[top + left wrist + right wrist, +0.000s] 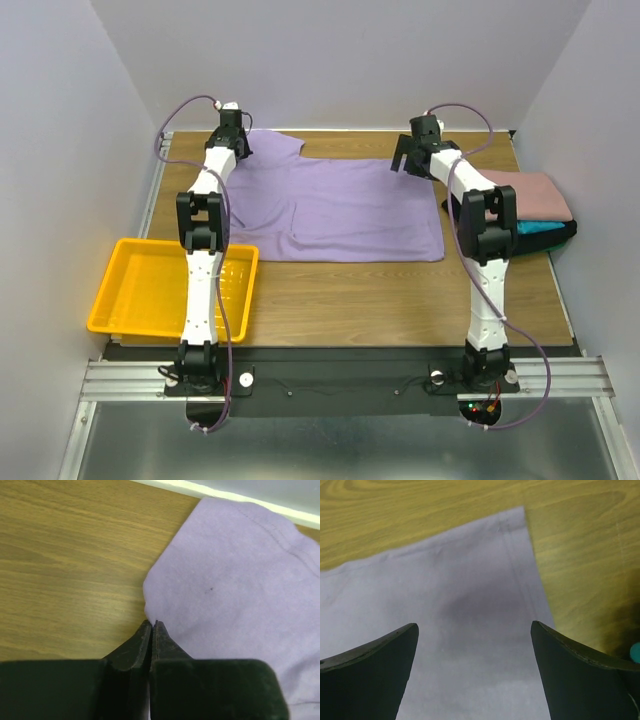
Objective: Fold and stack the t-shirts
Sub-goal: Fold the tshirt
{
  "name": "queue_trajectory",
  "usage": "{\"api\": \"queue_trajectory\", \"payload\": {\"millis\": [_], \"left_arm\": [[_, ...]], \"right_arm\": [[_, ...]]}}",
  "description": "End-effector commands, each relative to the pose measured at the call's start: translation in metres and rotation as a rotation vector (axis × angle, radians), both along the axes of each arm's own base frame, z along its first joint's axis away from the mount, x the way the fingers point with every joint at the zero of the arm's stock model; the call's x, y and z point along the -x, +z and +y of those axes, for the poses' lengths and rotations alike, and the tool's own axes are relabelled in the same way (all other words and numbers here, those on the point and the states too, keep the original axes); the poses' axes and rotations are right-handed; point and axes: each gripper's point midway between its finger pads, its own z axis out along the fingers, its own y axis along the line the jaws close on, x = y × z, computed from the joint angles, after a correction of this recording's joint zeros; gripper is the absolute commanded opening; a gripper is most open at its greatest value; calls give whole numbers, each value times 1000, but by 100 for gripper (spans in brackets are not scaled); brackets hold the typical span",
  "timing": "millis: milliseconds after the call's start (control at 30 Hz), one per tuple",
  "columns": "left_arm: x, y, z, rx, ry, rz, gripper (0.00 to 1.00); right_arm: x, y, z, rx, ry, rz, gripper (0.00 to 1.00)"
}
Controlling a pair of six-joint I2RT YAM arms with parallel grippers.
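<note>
The lavender t-shirt (330, 205) lies spread flat on the wooden table. My left gripper (232, 128) is at its far left sleeve; in the left wrist view the jaws (151, 624) are shut right at the cloth's edge (230, 580), seemingly pinching it. My right gripper (405, 160) is open and empty above the shirt's far right corner; its fingers straddle the hemmed corner (485, 580) in the right wrist view. A folded dusty-pink shirt (535, 195) lies on a teal one (540, 227) and a black one (562, 238) at the right edge.
A yellow plastic tray (150, 290) sits at the near left, partly under my left arm. The table's back edge with a white strip (200, 489) runs just behind the left gripper. Bare wood (400, 300) lies in front of the shirt.
</note>
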Motion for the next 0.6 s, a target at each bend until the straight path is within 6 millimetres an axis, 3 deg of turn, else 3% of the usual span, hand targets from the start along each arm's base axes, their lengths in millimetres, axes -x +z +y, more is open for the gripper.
{"api": "queue_trajectory", "payload": {"millis": [0, 33, 100, 133, 200, 300, 433, 567], "left_arm": [[-9, 104, -3, 9, -31, -191, 2], [-9, 105, -4, 13, -36, -194, 2], [-10, 107, -7, 24, -51, -200, 1], [-10, 107, -10, 35, -63, -200, 0], [-9, 105, -12, 42, -70, -197, 0], [-10, 103, -13, 47, -71, -197, 0], [-13, 104, -17, 71, -80, -214, 0], [-13, 102, -19, 79, -82, -213, 0]], "right_arm": [[-32, 13, -15, 25, -37, -78, 100], [-43, 25, -18, 26, -41, -113, 100], [-52, 11, -25, 48, -63, -108, 100], [-62, 22, -33, 56, -82, -143, 100], [-71, 12, -39, 52, -92, -144, 100], [-84, 19, -42, 54, -75, -177, 100], [-92, -2, -52, 92, -61, -158, 100], [-99, -10, -52, 99, -47, -162, 99]]}}
